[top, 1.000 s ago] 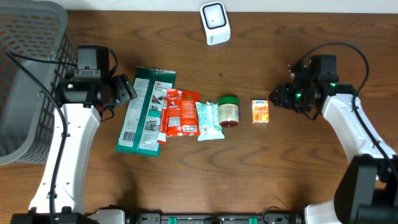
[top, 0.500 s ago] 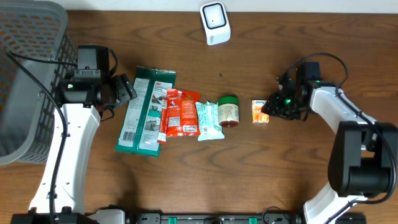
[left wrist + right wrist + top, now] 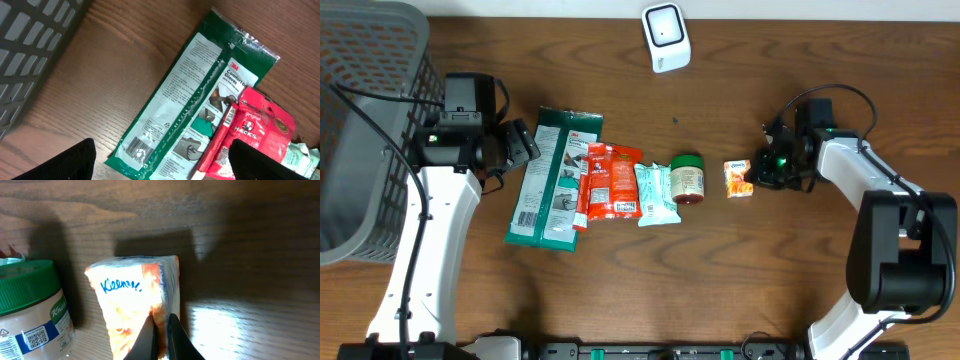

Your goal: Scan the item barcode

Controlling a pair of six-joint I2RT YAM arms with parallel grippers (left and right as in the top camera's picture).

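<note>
A small orange Kleenex tissue pack (image 3: 739,178) lies on the wooden table, right of a green-lidded jar (image 3: 687,178). My right gripper (image 3: 757,172) sits at the pack's right end. In the right wrist view its jaws (image 3: 161,330) are shut just in front of the tissue pack (image 3: 131,297). A white barcode scanner (image 3: 666,37) stands at the table's far edge. My left gripper (image 3: 525,142) hovers open over the green 3M glove packet (image 3: 190,105), whose barcode faces up; nothing sits between the left gripper's fingers (image 3: 162,162).
A grey basket (image 3: 365,120) fills the left edge. In a row on the table lie the green packet (image 3: 553,178), a red Hacks bag (image 3: 610,182) and a pale green packet (image 3: 655,194). The green-lidded jar (image 3: 25,310) lies just left of the tissue pack.
My right gripper moved left up to the tissue pack and closed beside its right edge. The left arm has not moved.
</note>
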